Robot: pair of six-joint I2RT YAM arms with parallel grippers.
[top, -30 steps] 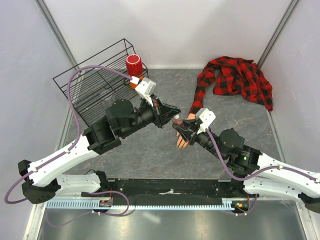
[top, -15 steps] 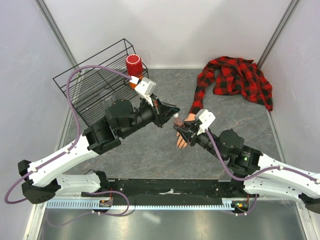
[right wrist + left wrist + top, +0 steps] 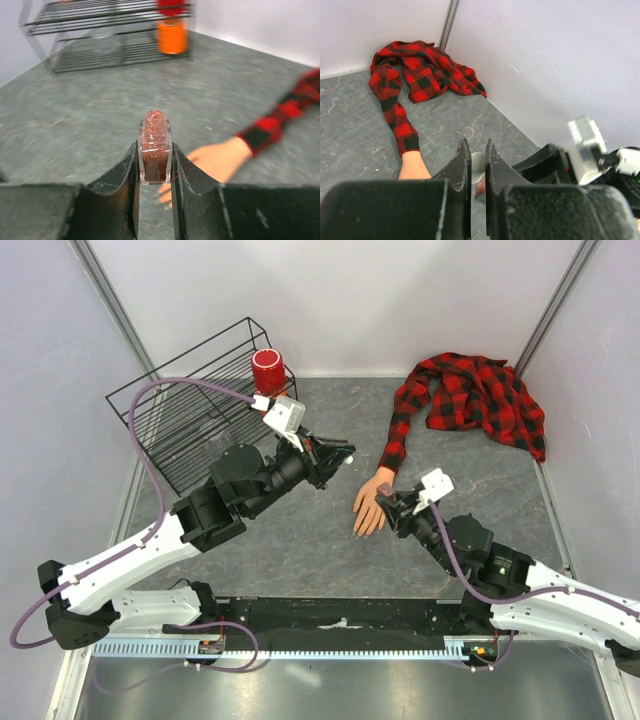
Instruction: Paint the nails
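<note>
- The right claw pinches a small glass polish bottle. The bottle stands upright between the fingers and holds glittery red-brown polish.
- The left claw is pressed almost together on a small white cap. The cap shows as a pale round piece in the narrow gap at the tips.
- In the top view the two claws are apart. The right one sits just beside the mannequin hand, on its right. The left one is near the hand's wrist, on the far-left side.
- The pale peach hand lies flat on the grey counter between the two arms. Its fingers point toward the arm bases.
- The nails are at those fingertips, on the counter just left of the right claw. They are too small to make out, and the right wrist view is blurred there.
- A red-and-black plaid sleeve runs from the wrist toward the far right. It ends in a crumpled plaid shirt heaped in the far right corner.
- A black wire rack stands at the far left of the counter.
- A red cup sits at the rack's far right end, with an orange cylinder just below it.
</note>
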